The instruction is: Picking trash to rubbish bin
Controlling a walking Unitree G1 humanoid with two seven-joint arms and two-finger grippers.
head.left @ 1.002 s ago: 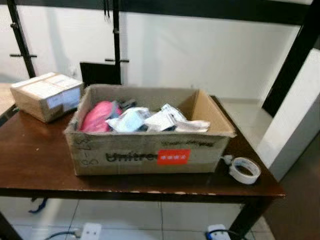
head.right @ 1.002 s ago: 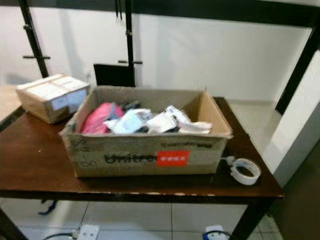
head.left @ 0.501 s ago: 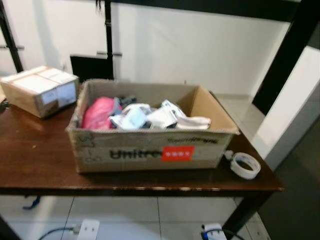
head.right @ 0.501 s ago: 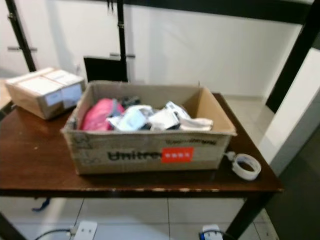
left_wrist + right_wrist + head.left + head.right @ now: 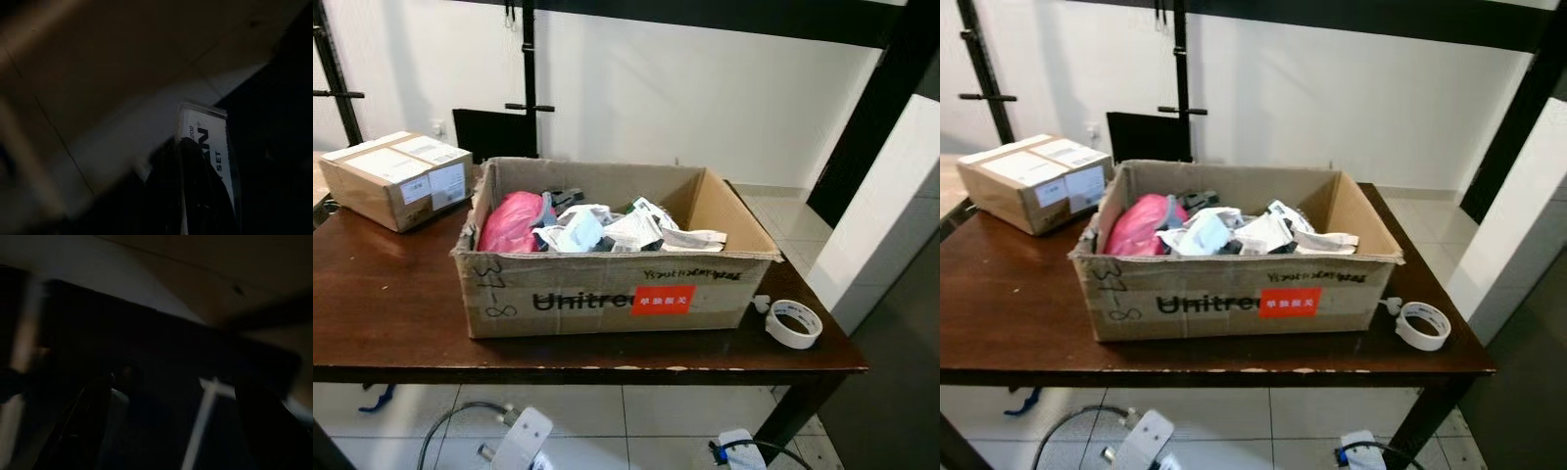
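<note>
Approach step. The open cardboard box (image 5: 607,264) serving as bin sits mid-surface (image 5: 382,313), already holding trash (image 5: 597,227). The left pincer (image 5: 195,191) grips a packet (image 5: 208,147); the right pincer's state cannot be told. Next: raise it over the box.

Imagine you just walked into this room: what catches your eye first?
An open cardboard box sits mid-table, stuffed with crumpled white wrappers and a pink bag at its left end. A roll of tape lies near the table's right corner, and a sealed carton stands at the far left.
</note>
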